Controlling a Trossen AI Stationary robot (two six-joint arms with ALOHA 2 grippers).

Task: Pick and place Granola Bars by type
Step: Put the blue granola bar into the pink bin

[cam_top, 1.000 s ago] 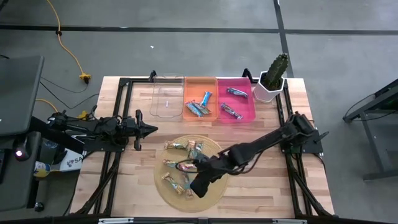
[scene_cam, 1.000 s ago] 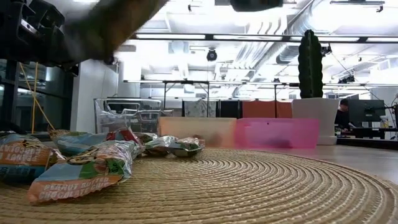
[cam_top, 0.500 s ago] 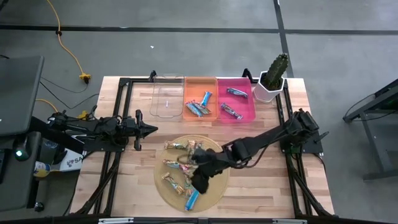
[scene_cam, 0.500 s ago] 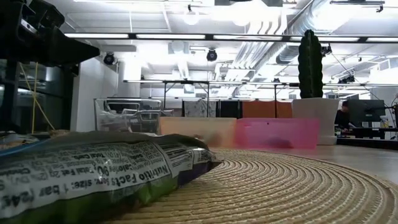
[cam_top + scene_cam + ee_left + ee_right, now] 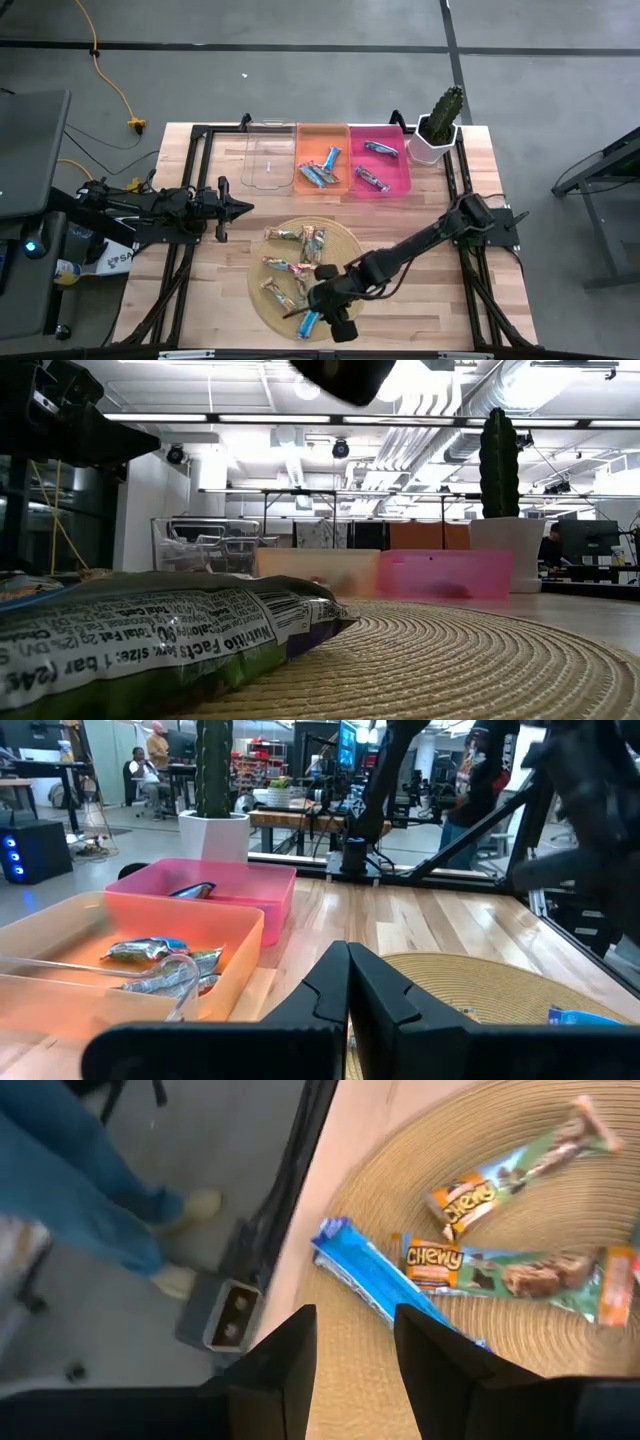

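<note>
My right gripper point(image 5: 338, 327) hangs half-open and empty over the woven mat's point(image 5: 345, 240) near edge beside the blue granola bar point(image 5: 385, 1285); descending off-centre could nudge it off the mat.

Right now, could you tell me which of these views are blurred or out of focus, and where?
Low view: the foil-wrapped granola bar lies so close that its print is soft, and a dark blur crosses the top edge. Right wrist view: the person's legs and the floor beyond are smeared, while the bright blue bar reads fairly clearly. High view: evenly sharp.
</note>
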